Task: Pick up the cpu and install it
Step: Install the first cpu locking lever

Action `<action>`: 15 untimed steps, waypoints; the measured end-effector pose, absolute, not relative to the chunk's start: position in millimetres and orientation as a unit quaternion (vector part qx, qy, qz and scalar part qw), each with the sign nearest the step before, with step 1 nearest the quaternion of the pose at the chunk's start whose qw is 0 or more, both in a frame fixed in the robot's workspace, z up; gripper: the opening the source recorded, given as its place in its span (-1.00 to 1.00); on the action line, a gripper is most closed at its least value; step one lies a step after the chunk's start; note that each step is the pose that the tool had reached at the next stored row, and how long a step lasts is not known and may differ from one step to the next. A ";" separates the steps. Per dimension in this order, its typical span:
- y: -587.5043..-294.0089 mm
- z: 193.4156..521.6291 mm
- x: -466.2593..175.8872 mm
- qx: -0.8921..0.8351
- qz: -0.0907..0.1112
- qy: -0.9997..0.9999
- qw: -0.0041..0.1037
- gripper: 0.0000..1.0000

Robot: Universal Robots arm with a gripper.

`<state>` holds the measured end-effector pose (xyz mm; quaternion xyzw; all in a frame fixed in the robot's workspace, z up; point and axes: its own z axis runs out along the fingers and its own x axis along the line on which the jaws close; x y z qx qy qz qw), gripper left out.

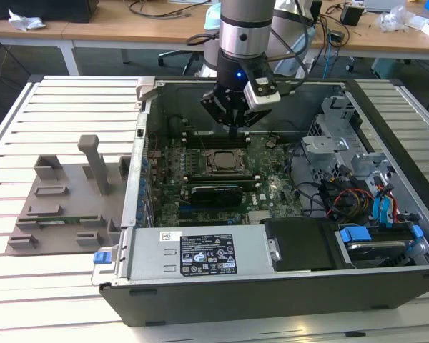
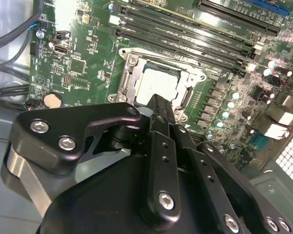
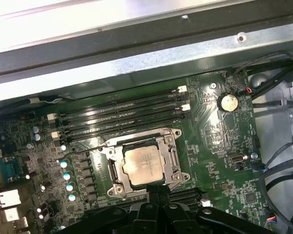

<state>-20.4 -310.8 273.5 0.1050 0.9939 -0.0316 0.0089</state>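
The cpu (image 1: 222, 161) lies flat in the dark square socket frame (image 1: 204, 161) on the green motherboard inside the open computer case. Its silvery top shows in both wrist views, cpu (image 2: 155, 84) and cpu (image 3: 143, 165), with the frame's metal rim around it. My gripper (image 1: 234, 129) hangs just above the board, a little beyond the socket's far edge. Its two black fingers are pressed together into one narrow tip with nothing between them, gripper (image 2: 159, 99) and gripper (image 3: 155, 193). The tip is apart from the cpu.
Black memory slots (image 3: 122, 114) run beside the socket. A grey plastic fixture block (image 1: 64, 200) stands on the slatted table at the exterior view's left. Drive cages and cables (image 1: 357, 179) fill the case's right side. The case wall (image 1: 139, 143) borders the board.
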 end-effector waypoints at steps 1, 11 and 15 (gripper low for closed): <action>-310.8 273.5 -20.5 0.103 -0.032 0.994 0.009 -0.79; -310.8 273.5 -20.4 0.080 -0.031 0.996 0.010 -0.79; -310.8 273.5 -20.4 0.073 -0.031 0.997 0.010 -0.79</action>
